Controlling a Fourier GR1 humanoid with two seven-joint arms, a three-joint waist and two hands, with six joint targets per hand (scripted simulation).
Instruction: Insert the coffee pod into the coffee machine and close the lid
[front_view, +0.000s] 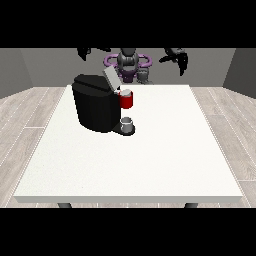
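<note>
The wide white rectangular tabletop (150, 165) reaches nearest the camera, and on its far left part stands a bulky black coffee machine (95, 107) with its grey lid (111, 77) tilted up, a red holder section (127, 100) at its front and a small grey cup (128, 123) on the drip base below. A small pale coffee pod (126, 92) appears to sit on top of the red section, just beside the raised lid. No writing or brand can be read, and the black hand at the view's left (84, 52) and the black hand at the view's right (178, 57) both hang high above the far edge holding nothing, though I cannot tell how their fingers lie.
</note>
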